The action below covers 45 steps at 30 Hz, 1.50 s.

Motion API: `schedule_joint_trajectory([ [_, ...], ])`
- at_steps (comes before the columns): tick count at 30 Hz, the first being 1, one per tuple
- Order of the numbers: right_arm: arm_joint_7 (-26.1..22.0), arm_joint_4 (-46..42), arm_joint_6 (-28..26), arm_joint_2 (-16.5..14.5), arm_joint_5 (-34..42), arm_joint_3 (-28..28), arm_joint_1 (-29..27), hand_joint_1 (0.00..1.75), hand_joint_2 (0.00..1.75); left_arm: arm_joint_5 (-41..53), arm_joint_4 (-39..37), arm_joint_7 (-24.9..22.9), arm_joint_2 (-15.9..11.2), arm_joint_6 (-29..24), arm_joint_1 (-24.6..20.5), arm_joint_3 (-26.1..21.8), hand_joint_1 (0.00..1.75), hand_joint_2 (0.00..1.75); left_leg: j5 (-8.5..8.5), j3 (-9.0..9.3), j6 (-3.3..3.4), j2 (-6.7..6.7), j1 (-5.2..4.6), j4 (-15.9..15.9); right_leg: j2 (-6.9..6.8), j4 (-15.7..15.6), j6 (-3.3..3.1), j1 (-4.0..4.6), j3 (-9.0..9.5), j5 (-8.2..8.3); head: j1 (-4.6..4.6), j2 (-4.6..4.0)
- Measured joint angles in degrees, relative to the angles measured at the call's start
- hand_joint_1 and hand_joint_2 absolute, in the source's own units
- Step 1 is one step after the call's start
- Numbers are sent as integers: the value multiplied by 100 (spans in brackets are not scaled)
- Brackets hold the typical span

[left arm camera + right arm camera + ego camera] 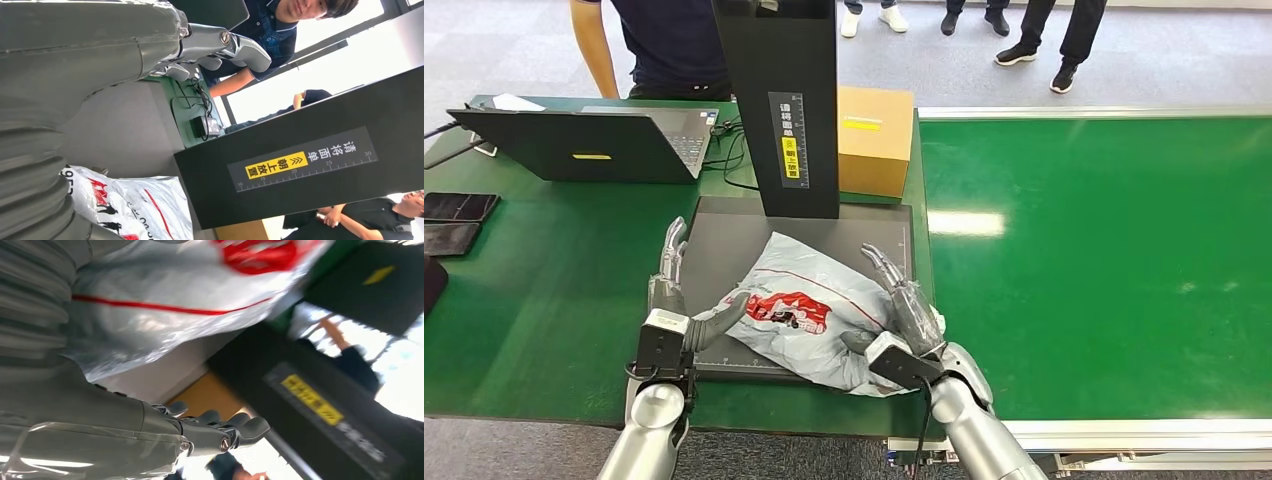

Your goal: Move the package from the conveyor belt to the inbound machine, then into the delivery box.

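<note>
The package (809, 315), a grey-white plastic mailer with red print, lies on the dark flat platform (724, 240) of the inbound machine, below its black column (789, 110). My left hand (671, 290) sits at the package's left side with its fingers stretched forward and its thumb touching the bag's edge. My right hand (904, 300) flanks the right side, fingers straight, thumb against the bag. Neither hand grips it. The left wrist view shows the package (135, 205) beside my left hand (220, 47). In the right wrist view the package (175, 305) lies next to my right hand (200, 432).
A cardboard box (876, 140) stands behind the column on the right. The green conveyor belt (1104, 260) runs along the right. An open laptop (589, 140) and dark phones (454, 210) lie on the green table at left. A person (664, 45) stands behind the table.
</note>
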<state>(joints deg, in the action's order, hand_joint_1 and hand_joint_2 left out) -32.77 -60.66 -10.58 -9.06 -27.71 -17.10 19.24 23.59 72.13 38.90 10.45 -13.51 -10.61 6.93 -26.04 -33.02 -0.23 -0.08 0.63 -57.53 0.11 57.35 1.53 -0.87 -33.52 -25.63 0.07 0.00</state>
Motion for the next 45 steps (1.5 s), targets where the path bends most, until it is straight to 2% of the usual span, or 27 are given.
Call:
schedule_joint_trajectory([
  [4, -248, -249, 651, 59, 567, 1, -108, 0, 175, -10, -7, 3, 0, 9, 2, 0, 0, 175, 0, 0, 0, 0, 0, 0, 0, 0, 0, -1, 1, 0, 0, 0],
  [9, -342, -578, 912, 117, 790, 1, -288, 0, 175, -10, -7, 1, 0, 13, 22, -2, 0, 175, 0, -1, 0, 0, 0, 0, 0, 0, 0, -1, 1, 0, 0, 0],
  [17, -377, -1374, 859, 147, 994, 74, -604, 0, 175, 42, -4, -30, -1, 14, 72, -14, 0, 175, 0, -1, 0, -1, 0, 0, 0, 0, 0, -1, 1, 0, 0, 0],
  [25, -412, -2242, 91, 147, 854, 196, -1001, 0, 175, 138, 130, -89, -14, -19, 206, -24, 0, 175, -1, -1, 1, -1, 0, 0, -1, 0, 0, -1, 1, 0, 0, 0],
  [30, -410, -2519, -154, 149, 885, 326, -1255, 0, 175, 363, 209, -167, -47, -12, 231, -13, 0, 175, -2, -1, 2, -1, 0, 0, -1, 0, 0, -1, 1, 0, 1, 0],
  [36, -410, -2705, -153, 147, 1044, 577, -1514, 0, 175, 965, 375, -378, -166, 149, 223, 104, 0, 175, -2, 0, 2, -1, 0, 0, -1, 0, 0, -1, 2, 0, 1, 0],
  [45, -400, -2989, 107, 87, 1039, 1014, -1708, 0, 175, 2431, 509, -1050, -499, 613, -10, 612, 0, 175, -2, 1, 2, -1, 0, 0, -1, 0, 0, -1, 2, 0, 0, 0],
])
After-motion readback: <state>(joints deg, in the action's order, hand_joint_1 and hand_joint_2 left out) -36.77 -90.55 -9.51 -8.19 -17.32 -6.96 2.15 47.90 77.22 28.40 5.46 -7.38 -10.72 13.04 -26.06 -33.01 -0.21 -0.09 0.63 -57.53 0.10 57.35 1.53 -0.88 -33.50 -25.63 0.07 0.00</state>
